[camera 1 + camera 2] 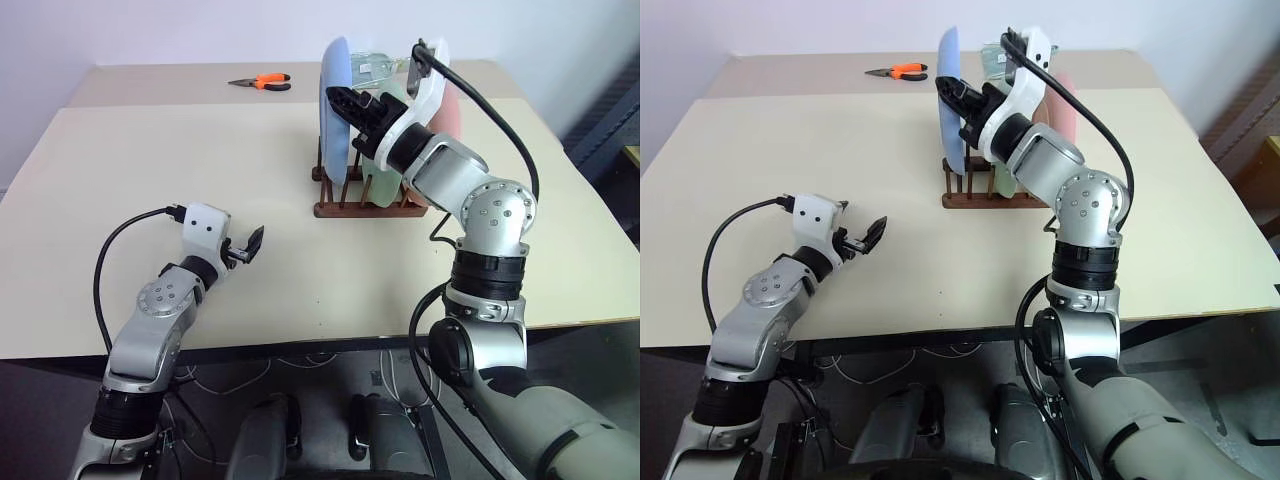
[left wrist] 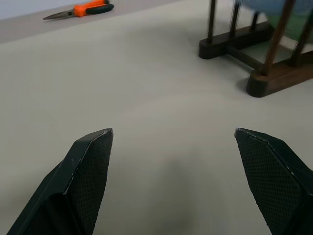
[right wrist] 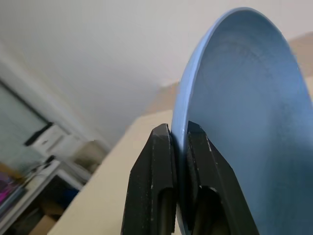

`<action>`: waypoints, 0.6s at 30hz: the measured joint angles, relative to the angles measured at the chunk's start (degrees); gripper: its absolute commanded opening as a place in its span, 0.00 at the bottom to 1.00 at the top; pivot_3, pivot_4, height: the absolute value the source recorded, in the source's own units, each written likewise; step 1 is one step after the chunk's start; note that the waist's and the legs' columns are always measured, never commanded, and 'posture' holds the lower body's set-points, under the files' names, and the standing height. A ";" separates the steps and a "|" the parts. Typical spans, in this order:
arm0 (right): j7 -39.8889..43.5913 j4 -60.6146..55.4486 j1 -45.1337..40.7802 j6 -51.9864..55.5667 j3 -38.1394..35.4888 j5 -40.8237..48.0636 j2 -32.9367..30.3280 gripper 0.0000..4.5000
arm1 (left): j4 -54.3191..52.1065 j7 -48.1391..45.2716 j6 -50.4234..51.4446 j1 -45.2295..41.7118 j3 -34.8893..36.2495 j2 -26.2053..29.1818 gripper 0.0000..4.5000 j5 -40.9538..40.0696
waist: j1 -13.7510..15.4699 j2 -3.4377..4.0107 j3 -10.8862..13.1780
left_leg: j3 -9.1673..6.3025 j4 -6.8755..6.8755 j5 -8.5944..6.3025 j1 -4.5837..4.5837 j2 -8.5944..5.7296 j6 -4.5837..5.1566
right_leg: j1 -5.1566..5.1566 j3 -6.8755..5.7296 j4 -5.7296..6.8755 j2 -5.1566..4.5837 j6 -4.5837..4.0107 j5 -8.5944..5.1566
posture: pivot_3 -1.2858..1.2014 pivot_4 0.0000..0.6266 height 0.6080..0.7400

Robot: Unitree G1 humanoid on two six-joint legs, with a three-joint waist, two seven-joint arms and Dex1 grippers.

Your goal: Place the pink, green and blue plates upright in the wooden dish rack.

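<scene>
Nearest you, your left gripper (image 1: 252, 243) hangs wide open, well short of the wooden dish rack (image 1: 345, 195). In that rack, your right gripper (image 3: 179, 142) pinches the upright blue plate (image 1: 333, 105); green plate (image 1: 385, 165) and pink plate (image 1: 455, 112) stand to its right.

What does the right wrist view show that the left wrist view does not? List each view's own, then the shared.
Right wrist view: the right end effector shut on the rim of the blue plate, with shelving in the background.
Left wrist view: the open left end effector over the table, the wooden dish rack and orange-handled pliers.
Shared: the cream table and part of the blue plate.
</scene>
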 measured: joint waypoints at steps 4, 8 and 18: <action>0.78 2.86 -0.92 -0.78 -0.04 -1.06 -0.44 0.00 | -1.69 -0.98 0.37 0.25 0.01 -0.51 0.91 -0.34 | 0.10 0.00 0.00 | 0.00 0.00 0.00 -0.01 0.00 0.00 | 0.00 0.00 -0.01 0.00 0.00 0.00 | 0.52 0.24 1.00; 1.32 4.73 -1.29 -0.60 0.12 -1.53 -0.64 0.16 | -1.84 -1.30 1.02 0.51 0.02 -0.77 0.92 -0.36 | 0.14 0.00 0.00 | 0.00 0.01 0.00 -0.01 0.01 0.00 | 0.00 0.00 -0.01 0.00 0.00 0.00 | 0.52 0.24 1.00; 19.35 -7.70 1.42 -16.06 21.90 -25.56 -20.41 0.55 | -3.92 -1.81 2.25 1.01 -0.05 -1.66 0.92 -0.24 | 0.34 -0.02 -0.01 | -0.04 0.04 -0.02 -0.07 0.00 0.03 | -0.02 0.01 -0.07 -0.03 0.03 -0.02 | 0.52 0.24 1.00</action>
